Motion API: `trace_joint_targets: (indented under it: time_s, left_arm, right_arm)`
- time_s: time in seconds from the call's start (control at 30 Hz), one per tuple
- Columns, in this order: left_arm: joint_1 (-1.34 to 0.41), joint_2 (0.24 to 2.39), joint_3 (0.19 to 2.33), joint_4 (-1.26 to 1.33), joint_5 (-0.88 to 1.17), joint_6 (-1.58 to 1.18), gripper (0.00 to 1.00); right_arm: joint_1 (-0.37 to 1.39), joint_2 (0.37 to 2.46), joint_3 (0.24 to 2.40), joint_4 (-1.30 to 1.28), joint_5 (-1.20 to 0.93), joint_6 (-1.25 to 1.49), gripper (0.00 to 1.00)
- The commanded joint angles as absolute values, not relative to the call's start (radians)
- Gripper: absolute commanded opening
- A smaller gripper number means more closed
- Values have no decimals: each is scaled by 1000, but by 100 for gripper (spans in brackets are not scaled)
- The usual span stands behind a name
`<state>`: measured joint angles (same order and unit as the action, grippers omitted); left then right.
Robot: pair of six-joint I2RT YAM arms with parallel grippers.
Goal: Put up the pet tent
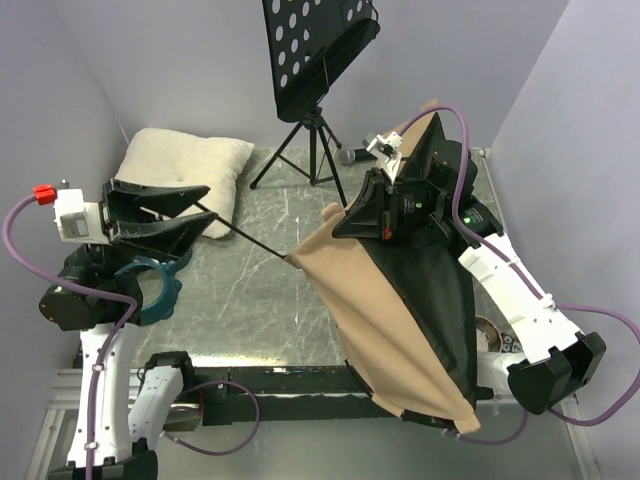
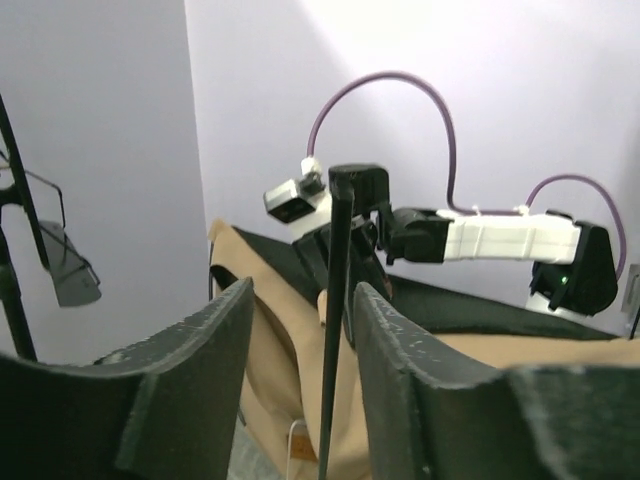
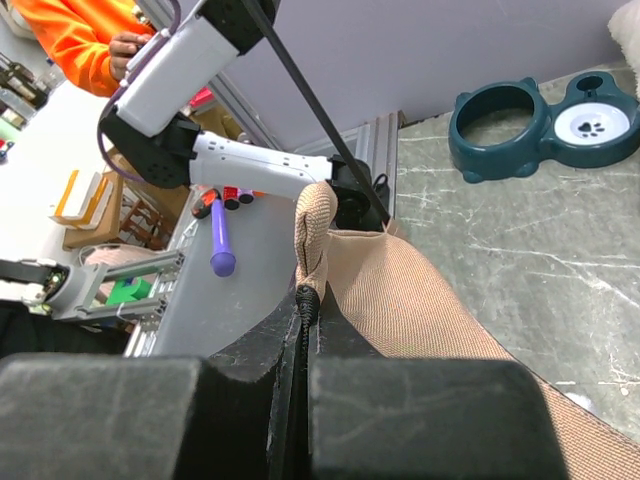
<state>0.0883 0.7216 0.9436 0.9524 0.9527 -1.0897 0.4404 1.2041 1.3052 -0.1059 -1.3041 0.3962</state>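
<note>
A tan-brown pet tent [image 1: 400,320] hangs half-raised over the right side of the tabletop [image 1: 260,300], its upper corner held up by the right arm [image 1: 510,285] and its lower end reaching to the near edge. The right jaws are clenched on a folded hem of the woven fabric, where a black cord of trim runs into the pinch. A thin black pole [image 1: 250,235] runs from the tent's left corner across to the left arm [image 1: 100,390]. The left jaws stand parted with the pole between them, apparently not yet pinched. The tent shows a ribbed tan outer face and a broad black lining panel on its right half; no label patch can be made out. The cloth looks light, soft and floppy, so it will likely sag and fold wherever it is unsupported. The pole looks slender, springy and smooth, apt to slip or bow if gripped near its tip. Hems and trimmed corners, where the fabric is doubled, seem the surest holds, and the pole is best taken with a firm squeeze square across it. A cream pillow [image 1: 185,165] lies at the far left, a black music stand [image 1: 315,60] rises at the far edge, and a teal pet bowl [image 1: 150,290] sits near the left arm.
</note>
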Motion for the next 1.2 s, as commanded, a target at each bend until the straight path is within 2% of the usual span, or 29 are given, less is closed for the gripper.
trace_joint_targets:
  time_s: [0.0, 0.13, 0.2, 0.23, 0.27, 0.47, 0.6, 0.77, 1.17]
  left_arm:
    - [86, 736, 1008, 1029, 919, -1158, 45]
    - [57, 759, 1008, 1034, 940, -1184, 31]
    - [32, 768, 1009, 1020, 948, -1184, 17]
    - [8, 770, 1011, 961, 953, -1155, 5]
    - [-24, 770, 1020, 907, 956, -1119, 1]
    - [-182, 801, 1179, 210, 957, -603, 1]
    - [-228, 857, 1245, -97, 1008, -409, 1]
    - [-348, 928, 1293, -444, 971, -184, 1]
    - [-498, 1000, 1278, -569, 1008, -140, 1]
  right_arm:
    - [436, 1193, 1305, -18, -1333, 423, 0]
    - [436, 1196, 1307, -11, -1332, 428, 0]
    - [439, 1201, 1310, -15, -1324, 422, 0]
    - [449, 1209, 1321, -31, -1316, 402, 0]
    - [457, 1212, 1330, -46, -1309, 384, 0]
    - [508, 1265, 1431, -164, -1282, 262, 0]
    - [525, 1305, 1492, -176, -1296, 255, 0]
    - [540, 1330, 1509, -135, -1328, 290, 0]
    - [592, 1336, 1453, -170, -1425, 262, 0]
